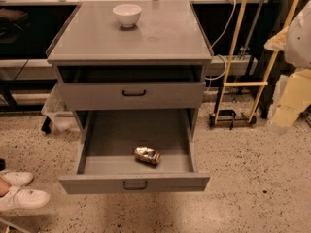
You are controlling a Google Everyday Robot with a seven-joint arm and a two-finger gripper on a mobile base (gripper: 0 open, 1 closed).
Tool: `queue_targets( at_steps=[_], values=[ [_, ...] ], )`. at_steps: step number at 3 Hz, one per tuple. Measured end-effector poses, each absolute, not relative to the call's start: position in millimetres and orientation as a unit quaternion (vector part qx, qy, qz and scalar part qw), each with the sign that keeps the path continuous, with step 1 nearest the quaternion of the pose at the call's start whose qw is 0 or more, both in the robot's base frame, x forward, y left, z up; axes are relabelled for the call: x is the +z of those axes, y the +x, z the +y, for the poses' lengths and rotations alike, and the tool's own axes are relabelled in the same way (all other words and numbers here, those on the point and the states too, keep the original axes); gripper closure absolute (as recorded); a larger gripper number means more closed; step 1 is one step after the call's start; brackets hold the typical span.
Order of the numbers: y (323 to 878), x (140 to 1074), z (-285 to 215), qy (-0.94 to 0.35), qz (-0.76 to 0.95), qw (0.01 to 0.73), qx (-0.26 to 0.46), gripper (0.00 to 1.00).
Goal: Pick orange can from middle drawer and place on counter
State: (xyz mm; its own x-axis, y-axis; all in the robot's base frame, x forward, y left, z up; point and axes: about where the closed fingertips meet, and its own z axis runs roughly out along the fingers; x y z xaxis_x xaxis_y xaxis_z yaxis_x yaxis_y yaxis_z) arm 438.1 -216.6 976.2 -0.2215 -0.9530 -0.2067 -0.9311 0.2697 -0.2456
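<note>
The orange can [147, 155] lies on its side on the floor of the open middle drawer [107, 140], near the drawer's front and a little right of centre. The drawer is pulled far out and its dark bar handle [135, 184] faces me. The counter [160, 38] is the flat grey cabinet top above it. My gripper [293, 101] shows as a pale yellow and white shape at the right edge of the view, well to the right of the cabinet and above the floor. It holds nothing that I can see.
A white bowl [127, 14] stands on the counter at the back, left of centre. The drawer above [133, 95] sticks out slightly. A yellow frame on wheels [238, 84] stands to the right of the cabinet. White sneakers [19, 193] are at the lower left.
</note>
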Motion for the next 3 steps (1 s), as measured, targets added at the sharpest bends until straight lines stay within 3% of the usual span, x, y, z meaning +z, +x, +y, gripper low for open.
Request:
queue_targets(
  at_steps=[1,3],
  values=[
    [438,976,-217,-0.603,0.781,0.159,-0.034,0.0],
    [520,923,-181,-0.668,0.721,0.176,0.058,0.0]
  ],
)
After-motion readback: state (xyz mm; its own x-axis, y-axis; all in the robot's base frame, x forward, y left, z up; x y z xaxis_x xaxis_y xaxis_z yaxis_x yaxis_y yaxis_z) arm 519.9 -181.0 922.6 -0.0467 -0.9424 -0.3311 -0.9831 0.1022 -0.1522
